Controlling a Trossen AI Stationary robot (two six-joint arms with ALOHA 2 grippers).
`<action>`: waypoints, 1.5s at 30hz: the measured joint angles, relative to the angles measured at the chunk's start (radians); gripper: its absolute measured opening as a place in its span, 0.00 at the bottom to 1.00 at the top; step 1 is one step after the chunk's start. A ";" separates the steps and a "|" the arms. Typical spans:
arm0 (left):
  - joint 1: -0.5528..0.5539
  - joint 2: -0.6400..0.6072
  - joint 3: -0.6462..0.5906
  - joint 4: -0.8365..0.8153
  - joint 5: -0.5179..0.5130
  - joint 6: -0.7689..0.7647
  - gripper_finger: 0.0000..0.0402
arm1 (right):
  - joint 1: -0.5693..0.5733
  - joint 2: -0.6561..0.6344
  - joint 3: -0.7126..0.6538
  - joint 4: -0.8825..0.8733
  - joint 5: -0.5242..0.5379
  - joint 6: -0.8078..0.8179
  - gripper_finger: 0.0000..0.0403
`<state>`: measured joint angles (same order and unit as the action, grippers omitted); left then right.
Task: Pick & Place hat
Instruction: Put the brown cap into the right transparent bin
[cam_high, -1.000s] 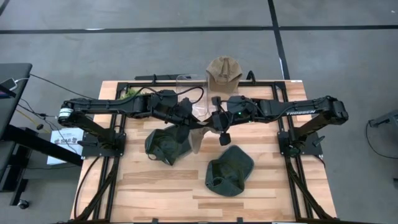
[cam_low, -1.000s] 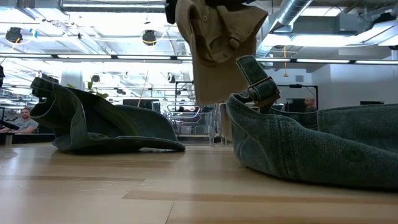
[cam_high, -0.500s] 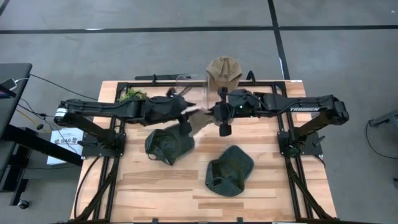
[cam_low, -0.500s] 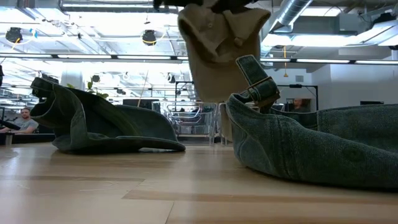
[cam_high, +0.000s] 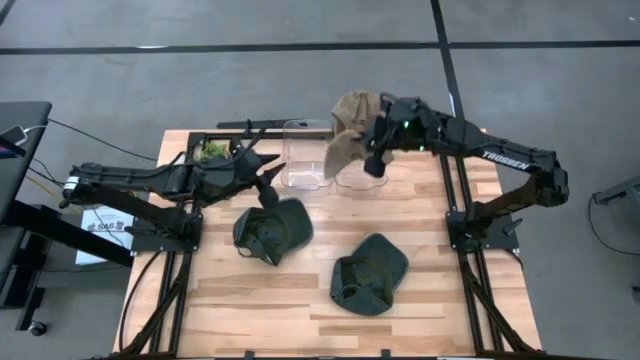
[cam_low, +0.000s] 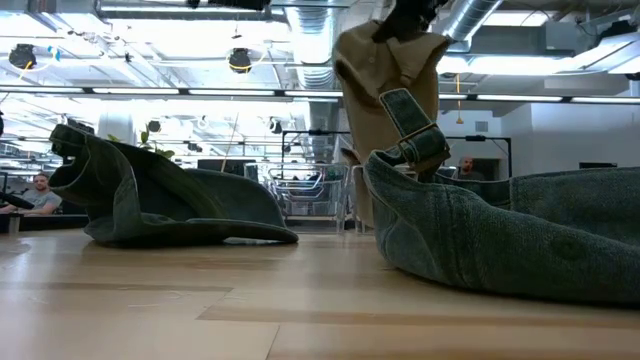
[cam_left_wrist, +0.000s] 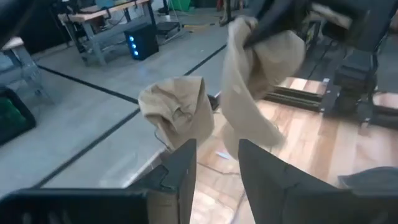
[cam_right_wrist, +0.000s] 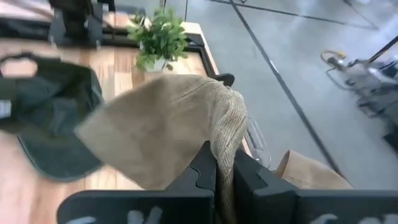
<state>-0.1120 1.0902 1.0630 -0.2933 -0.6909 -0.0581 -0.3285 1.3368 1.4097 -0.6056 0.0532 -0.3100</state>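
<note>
A tan hat hangs over the table's far middle, with my right gripper shut on it; in the low view this tan hat dangles well above the wood. A second tan hat sits in a clear plastic container at the far edge. Two dark green hats lie crown-down on the table. My left gripper is at the left, above the left green hat, open with nothing between its fingers. My right gripper pinches a ribbed fold at the tan hat's edge between its two fingers. The fingers come from the table's right side, slanting down. The hat hangs slack below them, clear of the table.
Clear plastic containers stand at the far middle under the held hat. A small green plant is at the far left. The arms' black frames flank the wood. Bare wood lies along the near edge.
My right gripper has swung up and toward the far right, carrying the tan hat with it. My left gripper has come off that hat and drawn back toward the table's left edge. The hat, stretched between both before, now hangs from the right gripper alone.
</note>
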 joint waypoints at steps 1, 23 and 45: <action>0.000 -0.022 -0.042 0.023 0.001 -0.018 0.29 | -0.031 0.000 0.000 0.001 -0.044 0.014 0.01; -0.034 -0.117 -0.639 0.745 0.148 -0.126 0.29 | -0.376 0.160 -0.224 0.256 -0.370 0.207 0.00; -0.054 -0.117 -0.639 0.759 0.218 -0.134 0.29 | -0.418 0.235 -0.224 0.308 -0.255 0.254 0.02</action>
<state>-0.1658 0.9730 0.4244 0.4656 -0.4725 -0.1921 -0.7463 1.5715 1.1854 -0.2975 -0.2018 -0.0558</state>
